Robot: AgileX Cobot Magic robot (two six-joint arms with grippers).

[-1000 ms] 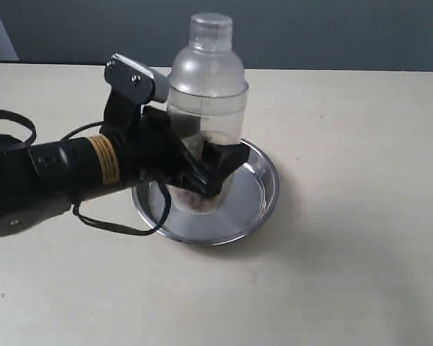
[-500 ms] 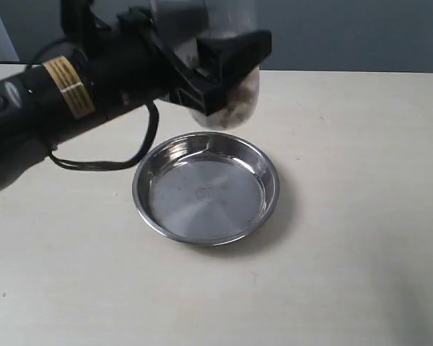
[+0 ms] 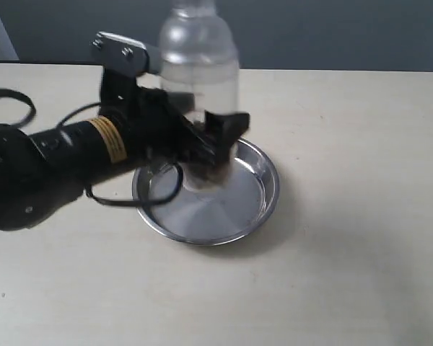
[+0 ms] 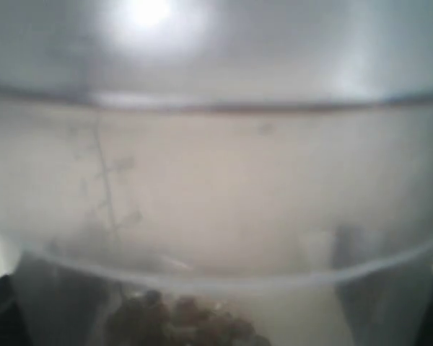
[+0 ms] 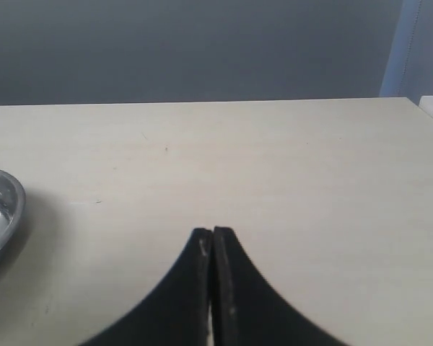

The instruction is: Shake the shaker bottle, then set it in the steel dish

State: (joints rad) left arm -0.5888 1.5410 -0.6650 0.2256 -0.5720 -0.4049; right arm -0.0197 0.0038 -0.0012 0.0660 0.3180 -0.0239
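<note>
My left gripper (image 3: 206, 148) is shut on the lower body of the shaker bottle (image 3: 198, 68), which stands upright and blurred with motion. Its base is well above the steel dish (image 3: 265, 189). In the left wrist view the shaker bottle (image 4: 216, 180) fills the frame, with brown granules (image 4: 180, 321) at its bottom. My right gripper (image 5: 213, 234) is shut on nothing and hovers over bare table, with the steel dish's rim (image 5: 3, 209) at the edge of its view. The right gripper does not show in the exterior view.
The pale tabletop (image 3: 346, 252) spreads around the dish. A black cable (image 3: 115, 202) loops under the left arm beside the dish. A dark wall runs along the table's far edge.
Half a second ago the left gripper held the bottle high above the dish. It has swung back down, and the bottle is lower but still well above the dish.
</note>
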